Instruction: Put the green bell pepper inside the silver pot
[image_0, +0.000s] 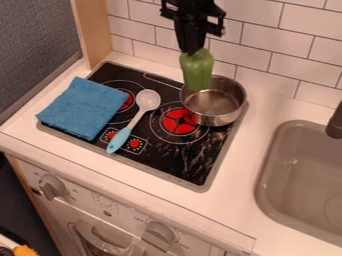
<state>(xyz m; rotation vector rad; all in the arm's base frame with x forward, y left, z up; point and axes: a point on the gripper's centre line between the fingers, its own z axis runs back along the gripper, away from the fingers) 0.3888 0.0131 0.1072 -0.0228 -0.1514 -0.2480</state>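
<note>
The black gripper (192, 49) hangs from the top edge, shut on the upper end of the green bell pepper (197, 70). The pepper hangs upright over the left back side of the silver pot (224, 111), its lower end overlapping the pot's opening in the camera view. Whether it touches the pot, I cannot tell. The pot stands on the back right of the stove, and its visible inner floor is bare.
Left of the pot, a spoon (121, 137) with a light blue handle lies on the stove (180, 165). A folded blue cloth (83, 107) covers the stove's left part. The sink (300, 175) is at right, the tiled wall (250, 37) behind.
</note>
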